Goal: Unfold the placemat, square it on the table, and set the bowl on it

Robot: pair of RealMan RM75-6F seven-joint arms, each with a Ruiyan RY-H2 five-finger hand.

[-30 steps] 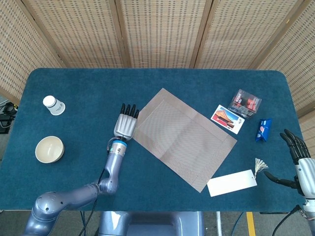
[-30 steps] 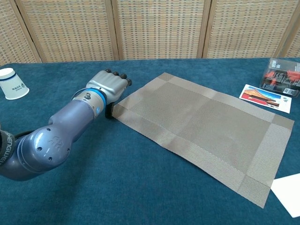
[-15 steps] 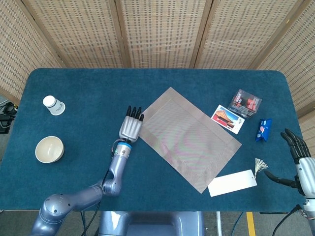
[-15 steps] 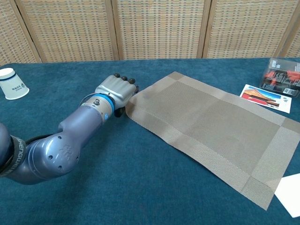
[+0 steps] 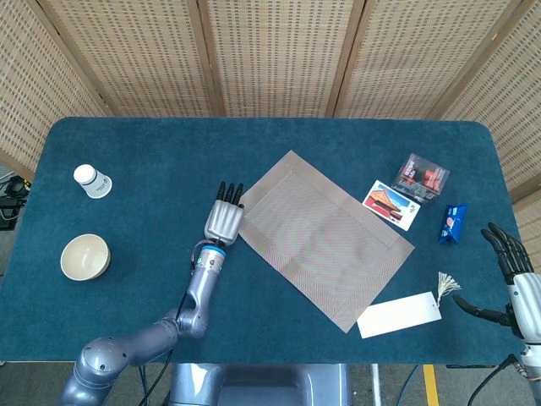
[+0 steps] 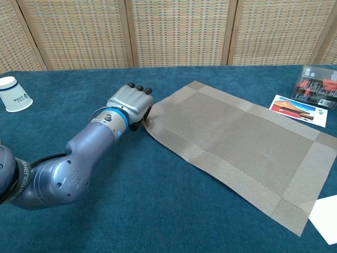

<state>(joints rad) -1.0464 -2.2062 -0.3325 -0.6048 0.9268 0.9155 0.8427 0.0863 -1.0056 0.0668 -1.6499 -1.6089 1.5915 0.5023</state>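
The grey woven placemat [image 5: 325,237] lies unfolded and flat in the middle of the table, turned at an angle to the table's edges. My left hand [image 5: 225,217] is at its left corner. In the chest view the left hand [image 6: 130,103] has only its index finger curled down and pinches that corner of the placemat [image 6: 237,142] against the thumb. The cream bowl [image 5: 84,256] stands empty near the table's front left, well away from the mat. My right hand [image 5: 516,279] hovers at the front right edge, fingers apart, holding nothing.
A white paper cup [image 5: 92,180] stands upside down at the far left. Right of the mat are a picture card [image 5: 391,205], a clear box [image 5: 420,178] and a blue packet [image 5: 454,223]. A white tag [image 5: 398,315] with a tassel touches the mat's front corner.
My left hand moved right with the mat's corner, shifting and turning the placemat to the right. In the last half second it barely moved. The right hand stayed put.
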